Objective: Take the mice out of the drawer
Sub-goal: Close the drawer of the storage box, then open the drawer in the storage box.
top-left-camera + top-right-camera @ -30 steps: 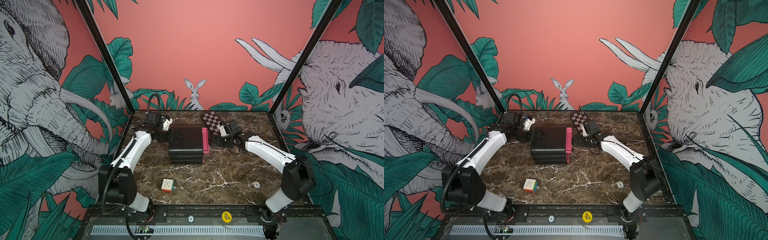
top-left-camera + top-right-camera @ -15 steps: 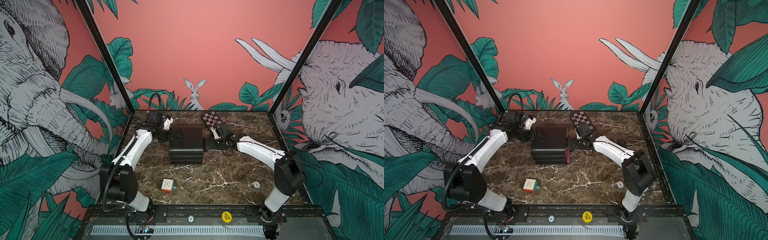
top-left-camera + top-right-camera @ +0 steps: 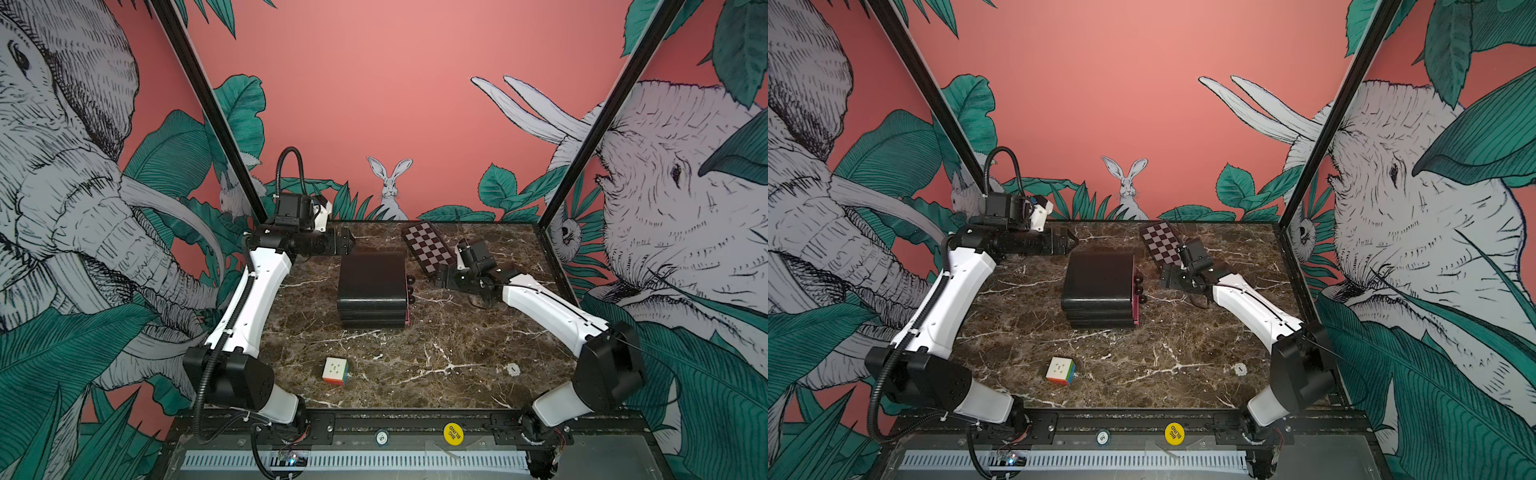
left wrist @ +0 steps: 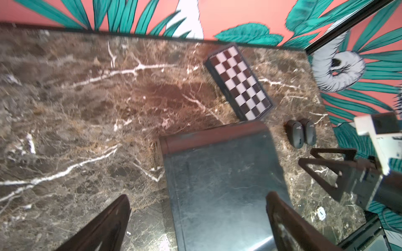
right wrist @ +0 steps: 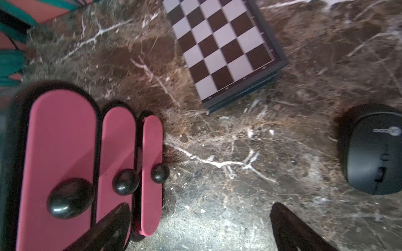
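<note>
A: Right claw (image 5: 195, 230), state?

B: Released. Fingers (image 5: 108, 226) spread wide, with only bare surface (image 5: 217, 173) between them. It hangs low between the drawer box (image 5: 61, 152) and a black mouse (image 5: 374, 150).

A: Mouse position relative to the claw?

B: It lies flat on the surface, outside the spread, beyond the finger on the side away from the drawer box. No contact. The other finger is close by the pink drawer fronts; cannot tell whether it touches them.

A: Any more mice?

B: The left wrist view shows two black mice (image 4: 294, 135) side by side, touching each other. They are near a corner of the chessboard (image 4: 239, 82) and near the right claw's fingers.

A: Drawers?

B: Three pink fronts with black knobs, and all three look pushed in. Cannot tell whether anything is inside.

A: Left claw (image 4: 195, 230)?

B: Also released, fingers wide, gripping nothing. One finger hangs over the box's black top. In both top views it sits at the box's rear corner, the end away from the pink fronts, well apart from the mice.

A: Other items?

B: A puzzle cube (image 3: 335, 371) sits toward the front of the surface, well apart from the box and both claws.
</note>
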`<act>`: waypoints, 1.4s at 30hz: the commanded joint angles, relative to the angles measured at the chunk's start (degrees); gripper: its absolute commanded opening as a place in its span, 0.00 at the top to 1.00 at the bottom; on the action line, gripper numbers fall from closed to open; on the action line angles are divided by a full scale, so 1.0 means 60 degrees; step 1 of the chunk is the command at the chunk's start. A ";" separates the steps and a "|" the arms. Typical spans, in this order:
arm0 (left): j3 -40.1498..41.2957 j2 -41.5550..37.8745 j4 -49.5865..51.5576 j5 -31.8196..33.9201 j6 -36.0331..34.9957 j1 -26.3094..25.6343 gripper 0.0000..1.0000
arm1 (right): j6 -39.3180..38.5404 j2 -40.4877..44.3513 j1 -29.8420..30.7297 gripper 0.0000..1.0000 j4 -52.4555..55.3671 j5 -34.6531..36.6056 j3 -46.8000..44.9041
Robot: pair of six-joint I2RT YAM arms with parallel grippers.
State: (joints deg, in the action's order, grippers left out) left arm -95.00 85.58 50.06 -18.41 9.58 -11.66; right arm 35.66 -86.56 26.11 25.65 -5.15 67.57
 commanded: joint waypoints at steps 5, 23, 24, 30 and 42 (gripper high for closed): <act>-0.0679 0.0379 0.0577 0.0102 0.0020 -0.1618 0.01 | 0.0016 -0.0272 -0.0367 0.01 -0.0976 -0.1894 -0.0096; 0.0618 0.1369 -0.1341 -0.1258 0.1758 -0.2290 0.01 | 0.0076 -0.1107 0.1249 0.01 -0.2157 -0.2957 -0.0493; 0.0704 0.1409 -0.1366 -0.1288 0.1741 -0.2312 0.01 | 0.0091 -0.1122 0.1284 0.01 -0.2217 -0.3012 -0.0484; 0.1111 0.1467 -0.1357 -0.1347 0.1735 -0.2353 0.01 | -0.0025 -0.1288 0.1391 0.02 -0.1968 -0.2857 -0.0253; 0.1266 0.1397 -0.1301 -0.1285 0.1663 -0.2349 0.01 | 0.0446 0.0431 -0.0089 0.01 -0.2510 -0.3422 -0.1606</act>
State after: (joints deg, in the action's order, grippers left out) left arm -89.06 94.70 40.34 -26.02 19.55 -25.58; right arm 35.79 -85.91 28.88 15.75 -21.89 60.84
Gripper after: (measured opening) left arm 0.992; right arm 0.989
